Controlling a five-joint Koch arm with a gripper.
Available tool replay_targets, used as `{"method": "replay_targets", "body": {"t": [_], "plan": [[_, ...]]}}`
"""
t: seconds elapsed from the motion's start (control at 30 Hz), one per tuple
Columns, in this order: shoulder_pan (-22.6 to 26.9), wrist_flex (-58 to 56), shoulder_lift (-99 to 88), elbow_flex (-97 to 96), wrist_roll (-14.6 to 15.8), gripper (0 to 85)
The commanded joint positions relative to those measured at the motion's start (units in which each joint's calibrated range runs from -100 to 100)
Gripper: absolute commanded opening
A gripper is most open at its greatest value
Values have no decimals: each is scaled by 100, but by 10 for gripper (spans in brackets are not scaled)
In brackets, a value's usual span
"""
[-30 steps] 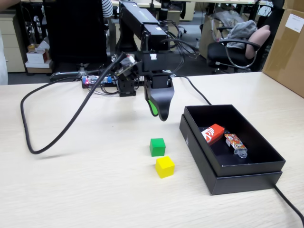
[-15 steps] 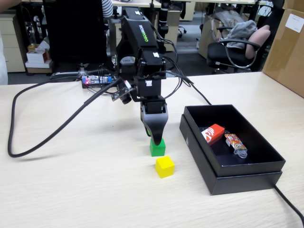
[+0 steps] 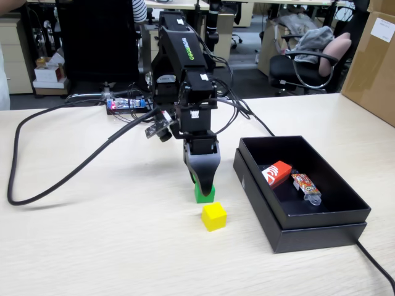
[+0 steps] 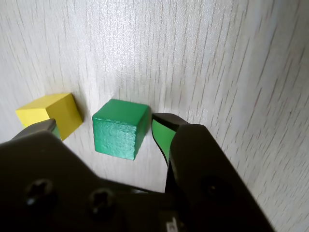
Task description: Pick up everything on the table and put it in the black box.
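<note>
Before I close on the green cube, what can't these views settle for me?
- Green cube, fixed view: the gripper covers its top, so jaw contact is unclear.
- Gripper's left fingertip, wrist view: overlaps the yellow cube's lower edge; the gap between them is hidden.
- Black box: absent from wrist view.

Gripper (image 4: 106,129) down at the table (image 4: 217,58), jaws apart, straddling the green cube (image 4: 118,128). One green-lined finger (image 4: 161,135) sits just beside its right face; the yellow cube (image 4: 50,113) waits close left.

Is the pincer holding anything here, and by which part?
Nothing yet: the open pincer straddles the green cube, with gaps at both its sides.
</note>
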Motion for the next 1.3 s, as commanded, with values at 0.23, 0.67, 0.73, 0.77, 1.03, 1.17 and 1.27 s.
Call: {"method": "replay_targets", "body": {"t": [0.23,0.67,0.73,0.77,1.03,1.17,1.27], "plan": [[-5,137,63,121,0,394],[5,137,224,-69,-29,390],[10,137,247,-105,-29,360],[10,137,258,-142,-29,318],[-20,137,247,-160,-10,140],[-34,137,155,-151,-10,65],[-44,85,-75,-105,-24,66]]}}
